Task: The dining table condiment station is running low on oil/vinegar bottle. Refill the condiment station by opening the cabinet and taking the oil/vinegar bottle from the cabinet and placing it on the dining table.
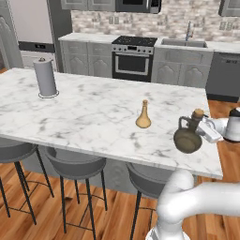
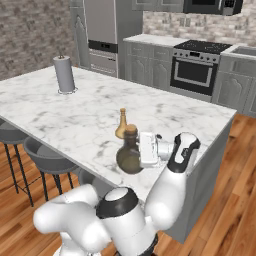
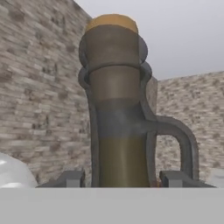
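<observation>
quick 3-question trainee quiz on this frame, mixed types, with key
1. True or false: the tool is shut on the oil/vinegar bottle.
2. What stands nearest the bottle on the dining table? A paper towel roll; B pale tan flask; C toaster.
3. Fill in: the bottle's stopper is ___ coloured.

Key: 1 true; 2 B; 3 tan.

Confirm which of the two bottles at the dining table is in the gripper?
The dark olive oil/vinegar bottle, round-bellied and cork-stoppered, with the gripper closed on its neck. The slim pale tan flask stands free on the marble beside it.
</observation>
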Controlling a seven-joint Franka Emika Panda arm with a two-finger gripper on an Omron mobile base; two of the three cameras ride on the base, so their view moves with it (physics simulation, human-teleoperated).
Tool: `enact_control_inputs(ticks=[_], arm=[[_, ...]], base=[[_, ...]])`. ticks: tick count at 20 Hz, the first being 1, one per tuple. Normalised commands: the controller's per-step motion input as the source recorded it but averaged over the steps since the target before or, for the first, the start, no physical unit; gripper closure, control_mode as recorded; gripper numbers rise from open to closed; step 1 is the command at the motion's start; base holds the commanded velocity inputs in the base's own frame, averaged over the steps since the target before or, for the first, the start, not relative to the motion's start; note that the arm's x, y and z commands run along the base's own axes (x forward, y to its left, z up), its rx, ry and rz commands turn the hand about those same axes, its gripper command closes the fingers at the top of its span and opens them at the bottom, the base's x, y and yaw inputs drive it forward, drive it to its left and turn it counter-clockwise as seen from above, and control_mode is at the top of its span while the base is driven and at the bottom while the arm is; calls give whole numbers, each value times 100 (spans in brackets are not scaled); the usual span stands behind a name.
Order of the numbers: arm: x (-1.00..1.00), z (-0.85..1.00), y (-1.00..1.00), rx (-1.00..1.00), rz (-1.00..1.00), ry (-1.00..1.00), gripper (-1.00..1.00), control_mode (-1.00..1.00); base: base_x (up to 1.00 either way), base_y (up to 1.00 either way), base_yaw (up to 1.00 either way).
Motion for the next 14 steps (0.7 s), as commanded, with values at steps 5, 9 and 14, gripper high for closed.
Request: enact_control_inputs(ticks=[5,9,14], arm=[[33,-25,3,0,-16,-1,100,-100],[23,-21,-3,-1,-6,0,100,-100],[27,-36,0,-9,-5,-1,100,-100]], base=[[0,0,0],[0,0,0],[0,0,0]])
